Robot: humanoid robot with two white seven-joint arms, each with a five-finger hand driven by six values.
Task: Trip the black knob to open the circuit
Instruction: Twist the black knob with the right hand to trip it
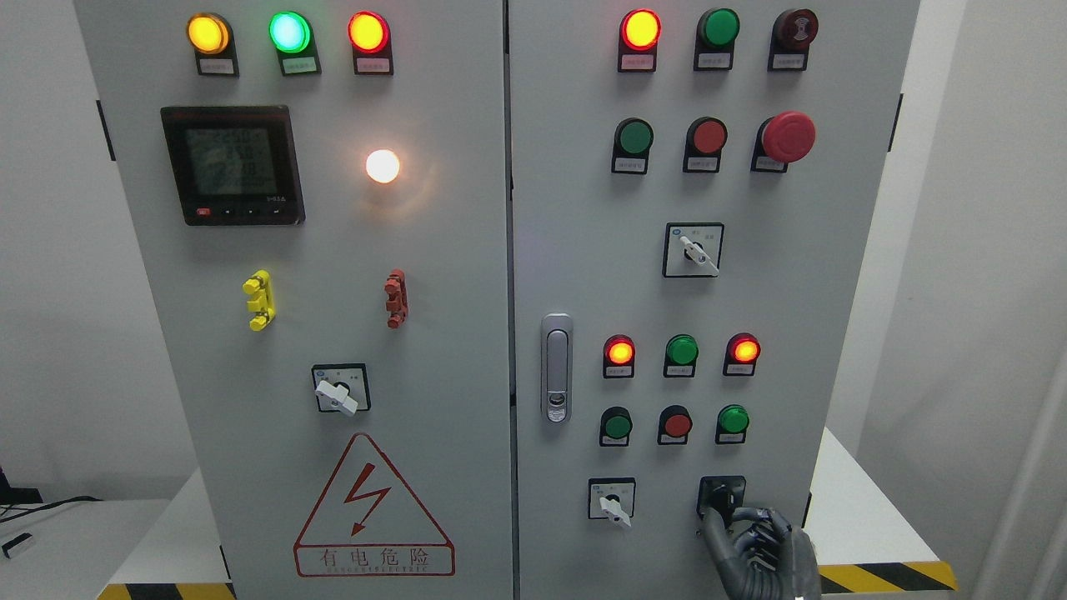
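Though half-hidden, black knob [718, 498] under robot hand [754, 542]

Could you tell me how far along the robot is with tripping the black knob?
Done: the right hand has reached the black knob at the cabinet's lower right. In hand: its fingers touch the knob, though a firm grip is unclear. Left: whether it has turned cannot be judged; lamps above are lit.

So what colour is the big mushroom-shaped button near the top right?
The mushroom button is red, seen plainly in the head view.
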